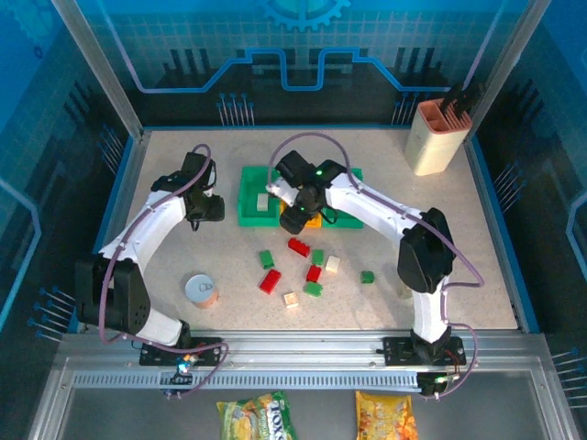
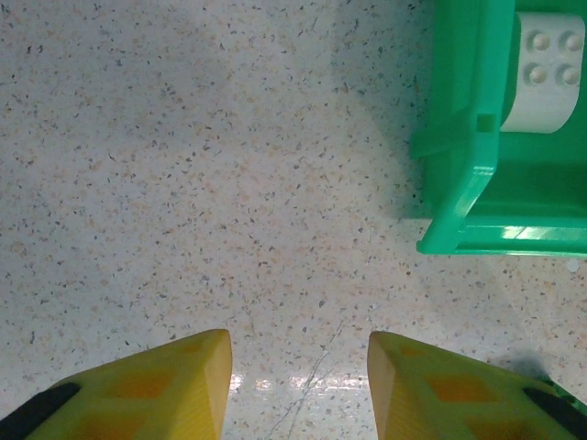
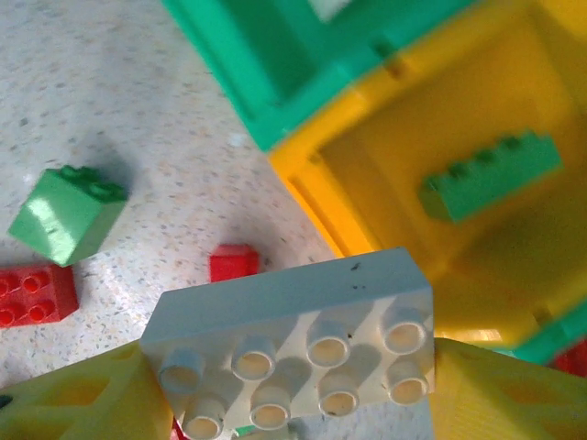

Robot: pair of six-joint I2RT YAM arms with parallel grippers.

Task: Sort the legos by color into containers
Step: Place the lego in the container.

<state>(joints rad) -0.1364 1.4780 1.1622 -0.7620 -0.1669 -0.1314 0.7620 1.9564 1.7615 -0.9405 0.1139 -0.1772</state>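
My right gripper (image 3: 295, 380) is shut on a white lego (image 3: 293, 321), a flat two-by-four brick held studs up, just in front of the yellow container's (image 3: 321, 206) near rim. A green lego (image 3: 491, 174) lies inside that container. In the top view the right gripper (image 1: 295, 218) hangs over the yellow container (image 1: 316, 221), between the left green container (image 1: 246, 209) and the right green one (image 1: 353, 174). My left gripper (image 2: 298, 353) is open over bare table, left of the green container (image 2: 459, 183), which holds a white lego (image 2: 546, 69).
Several loose red, green and white legos lie in the middle of the table, among them a red one (image 1: 298, 246) and a green one (image 1: 266, 258). A tin can (image 1: 201, 291) stands front left. A tall beige holder (image 1: 436, 137) stands back right.
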